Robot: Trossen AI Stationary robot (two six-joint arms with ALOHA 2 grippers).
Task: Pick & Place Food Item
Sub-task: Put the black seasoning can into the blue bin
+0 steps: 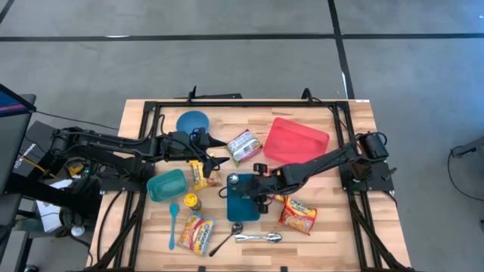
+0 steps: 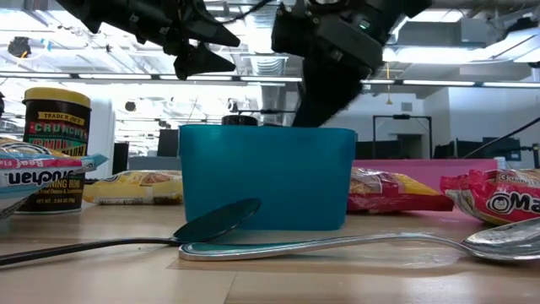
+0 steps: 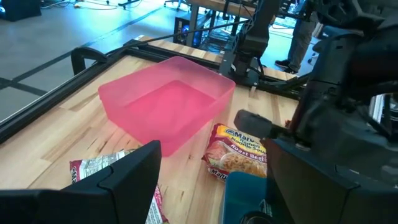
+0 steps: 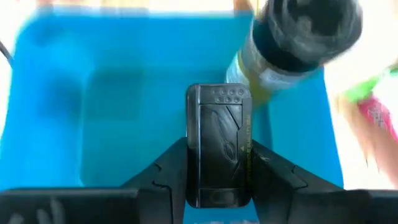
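A deep blue bin [image 1: 243, 202] stands on the table's middle, also seen in the low view [image 2: 266, 177]. My right gripper [image 1: 254, 192] reaches slanting down into it from the right, shut on a black oblong item [image 4: 217, 124]. A jar with a dark lid [image 4: 305, 28] stands at the bin's far corner [image 1: 234, 180], inside it as far as the right wrist view shows. My left gripper [image 1: 218, 146] hangs open and holds nothing, above a yellow noodle packet [image 1: 203, 174] beside the bin. My right gripper pinches the black item between its two fingers, on the two long sides [image 4: 194, 168] toward its near end. The fingers slant down from the table's right and lie along the item. The item sticks out past them over the bin's inside; whether its far end [image 4: 219, 93] touches the floor, I cannot tell.
A pink tray [image 1: 296, 140] lies at the far right and a blue bowl [image 1: 193, 121] at the far left. A teal tub [image 1: 166, 183] and a small jar [image 1: 192, 202] sit left of the bin. Noodle packets [image 1: 297, 214] and spoons [image 1: 261, 238] lie near the front edge.
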